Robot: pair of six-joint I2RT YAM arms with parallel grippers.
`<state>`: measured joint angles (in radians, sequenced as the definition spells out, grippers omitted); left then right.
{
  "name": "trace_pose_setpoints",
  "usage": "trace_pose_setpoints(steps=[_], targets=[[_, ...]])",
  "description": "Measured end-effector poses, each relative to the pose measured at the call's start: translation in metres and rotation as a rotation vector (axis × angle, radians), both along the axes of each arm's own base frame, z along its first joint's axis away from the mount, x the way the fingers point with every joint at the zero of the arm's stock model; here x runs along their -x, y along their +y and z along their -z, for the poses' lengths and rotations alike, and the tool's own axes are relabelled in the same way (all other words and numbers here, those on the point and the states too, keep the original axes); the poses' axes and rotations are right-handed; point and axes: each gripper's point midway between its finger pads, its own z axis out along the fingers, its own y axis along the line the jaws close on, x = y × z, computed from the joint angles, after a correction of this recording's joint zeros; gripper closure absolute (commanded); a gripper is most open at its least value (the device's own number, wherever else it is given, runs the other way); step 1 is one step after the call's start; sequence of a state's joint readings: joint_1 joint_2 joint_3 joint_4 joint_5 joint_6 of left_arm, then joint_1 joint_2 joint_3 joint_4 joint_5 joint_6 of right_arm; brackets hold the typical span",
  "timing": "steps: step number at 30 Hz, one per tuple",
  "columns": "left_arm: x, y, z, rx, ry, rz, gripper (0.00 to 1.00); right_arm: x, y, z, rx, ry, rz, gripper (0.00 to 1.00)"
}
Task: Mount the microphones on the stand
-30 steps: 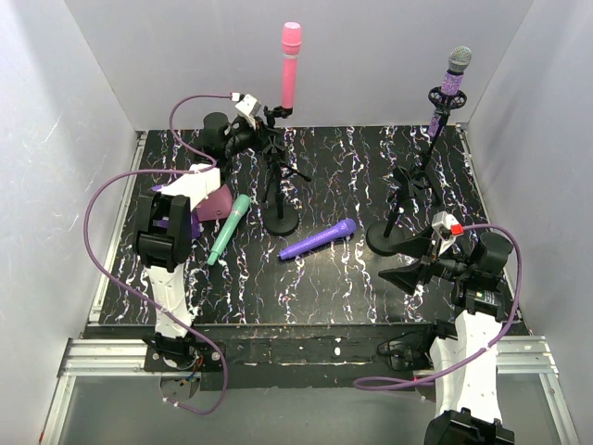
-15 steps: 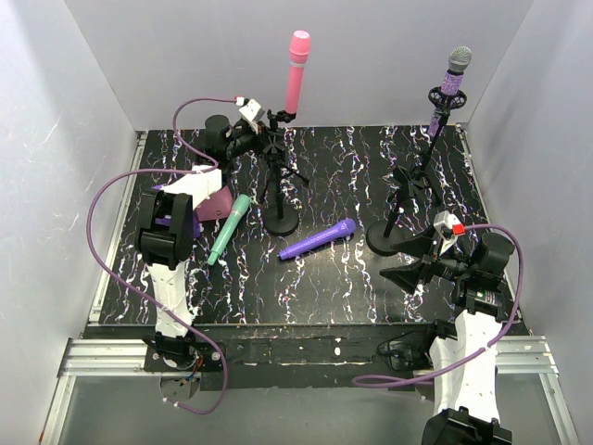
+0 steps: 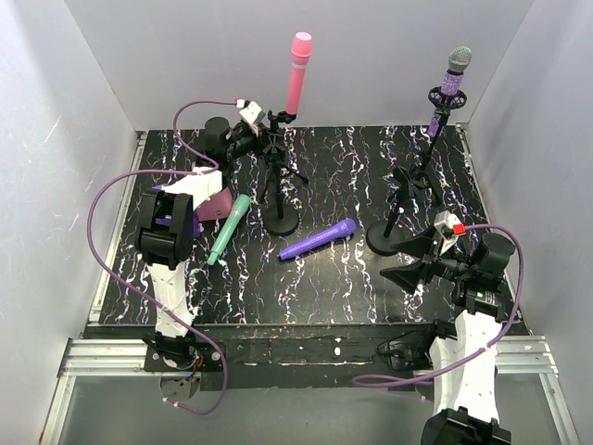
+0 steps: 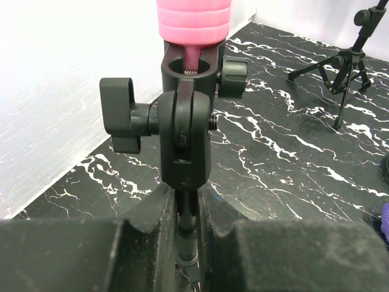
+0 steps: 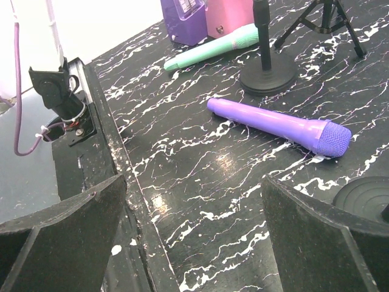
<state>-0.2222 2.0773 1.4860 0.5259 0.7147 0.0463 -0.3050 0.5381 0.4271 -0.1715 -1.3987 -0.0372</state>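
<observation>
The pink microphone [image 3: 298, 72] stands upright with its rounded head uppermost, its narrow lower end seated in the black clip at the top of the left stand [image 3: 276, 176]; in the left wrist view its ridged pink body [image 4: 193, 18] sits above the clip's ring, with black knobs to either side of the clip joint. The left end effector [image 4: 187, 213] is clenched on that stand's thin pole just below the clip joint, its dark padded fingers [image 4: 79, 249] pressed in from both sides. On the right stand [image 3: 408, 185] the glittery purple microphone [image 3: 455, 79] sits upright, its silver-grey head on top. The plain purple microphone [image 5: 279, 125] lies flat on the black marbled table [image 3: 352, 278] between the two round stand bases, its mesh-textured head pointing toward the right stand. The mint green microphone [image 3: 229, 227] lies to the left of the left stand's base, its head beside the pink and purple boxy objects [image 5: 206, 15]. The right end effector [image 5: 194, 231] is spread wide, holds nothing, and hovers near the table's front edge.
</observation>
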Motion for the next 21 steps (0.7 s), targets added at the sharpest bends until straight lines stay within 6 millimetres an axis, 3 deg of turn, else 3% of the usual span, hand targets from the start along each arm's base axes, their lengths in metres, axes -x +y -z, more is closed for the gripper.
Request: trace_pose_setpoints(steps=[4,21], targets=[[-0.0037,-0.0003,-0.0004,-0.010,-0.010,0.001,0.99,-0.0008,-0.0007,-0.0004,0.001,-0.004,0.003,0.02],[-0.0088,0.0086,0.0057,0.006,-0.018,-0.018,0.71,-0.0015,-0.0015,-0.0010,0.001,-0.007,0.007,0.02]])
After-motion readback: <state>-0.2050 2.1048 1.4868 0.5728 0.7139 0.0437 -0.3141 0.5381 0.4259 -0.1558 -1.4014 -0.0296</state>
